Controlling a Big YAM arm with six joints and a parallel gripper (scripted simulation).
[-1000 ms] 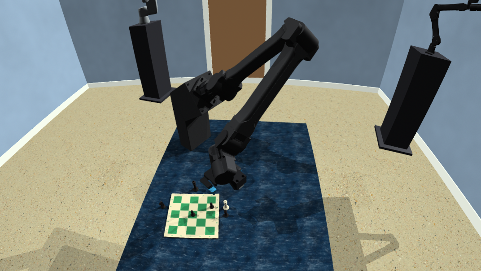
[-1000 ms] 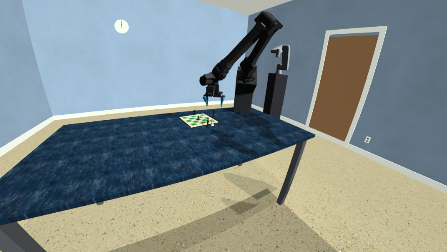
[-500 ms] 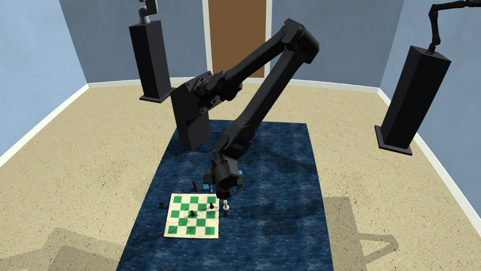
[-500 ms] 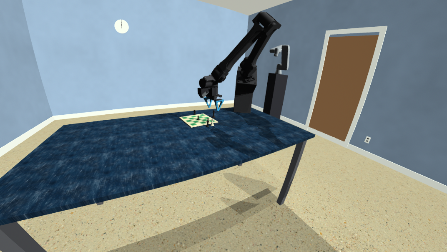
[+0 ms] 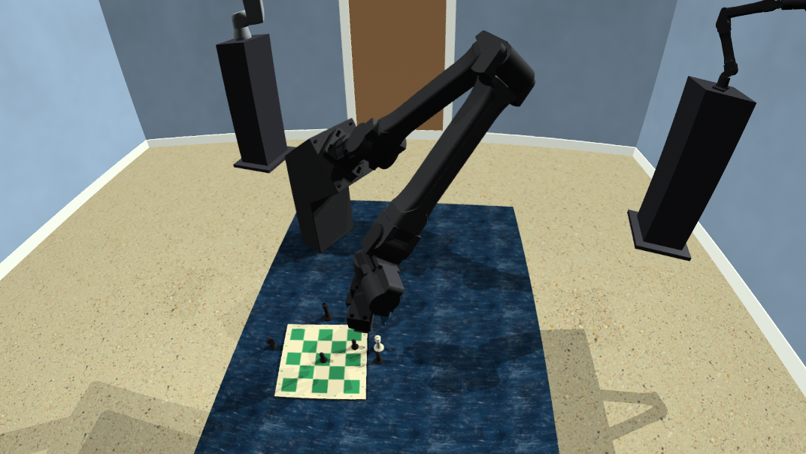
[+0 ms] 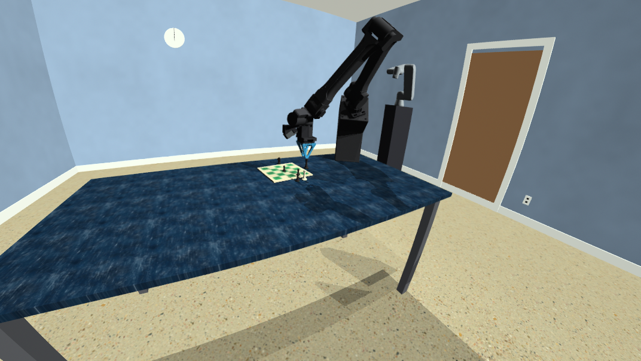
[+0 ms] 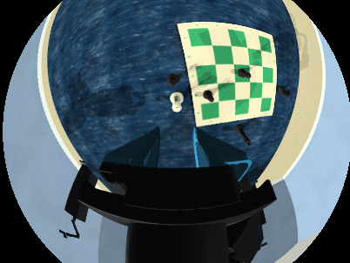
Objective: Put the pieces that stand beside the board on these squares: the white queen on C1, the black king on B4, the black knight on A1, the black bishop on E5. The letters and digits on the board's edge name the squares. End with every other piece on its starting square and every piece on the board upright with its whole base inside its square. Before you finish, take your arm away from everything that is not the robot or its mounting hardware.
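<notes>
The green and cream board (image 5: 321,362) lies on the blue table. The white queen (image 5: 378,341) stands just off its right edge, with a black piece (image 5: 379,356) right beside it. A second black piece (image 5: 325,310) stands behind the board and a third (image 5: 271,343) to its left. Two black pieces (image 5: 354,343) (image 5: 322,356) stand on the board. The black pieces are too small to name. My gripper (image 5: 361,325) hovers over the board's far right corner, partly open and empty. In the wrist view its fingers point down near the white queen (image 7: 175,102).
The arm's black base column (image 5: 318,194) stands on the table behind the board. Two black pillars carrying other robot arms stand on the floor to the left and right. The table's right edge (image 6: 430,188) is far from the board.
</notes>
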